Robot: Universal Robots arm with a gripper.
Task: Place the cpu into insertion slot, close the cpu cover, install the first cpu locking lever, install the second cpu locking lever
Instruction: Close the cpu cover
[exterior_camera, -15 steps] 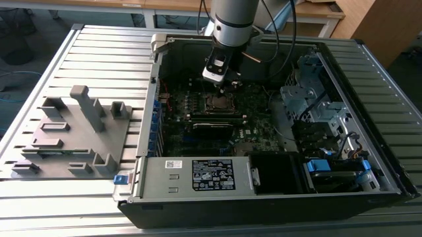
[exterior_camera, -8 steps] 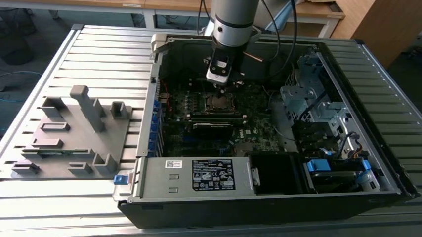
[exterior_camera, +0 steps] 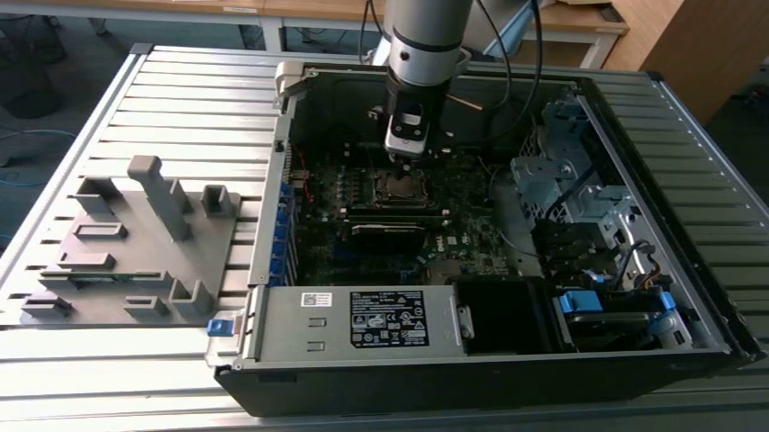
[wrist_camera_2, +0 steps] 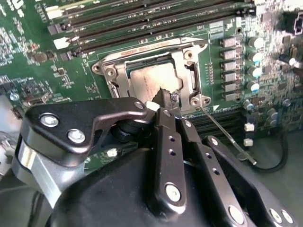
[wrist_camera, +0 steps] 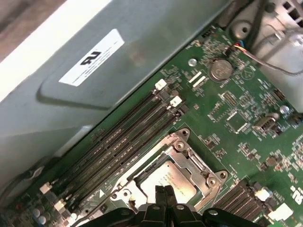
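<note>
Inside the open computer case, the cpu (wrist_camera_2: 142, 82) shows its silvery top as it lies in the insertion slot (exterior_camera: 401, 187) of the green motherboard. The cpu cover (wrist_camera_2: 185, 71) lies flat around it as a metal frame. In the first wrist view the cpu (wrist_camera: 174, 180) and the cpu cover (wrist_camera: 191, 158) sit just past my fingertips. My gripper (wrist_camera_2: 166, 97) hangs right over the chip's edge, shut with nothing in it, and in the exterior view the gripper (exterior_camera: 405, 155) stands above the socket. A thin locking lever (wrist_camera_2: 227, 137) sticks out from a socket corner, away from the frame.
Long black memory slots (wrist_camera_2: 142, 23) run beside the socket. A grey power supply (exterior_camera: 360, 319) fills the case's near end and a metal drive cage (exterior_camera: 565, 171) stands at the exterior view's right. A grey fixture plate (exterior_camera: 132, 243) lies outside the case, on the exterior view's left.
</note>
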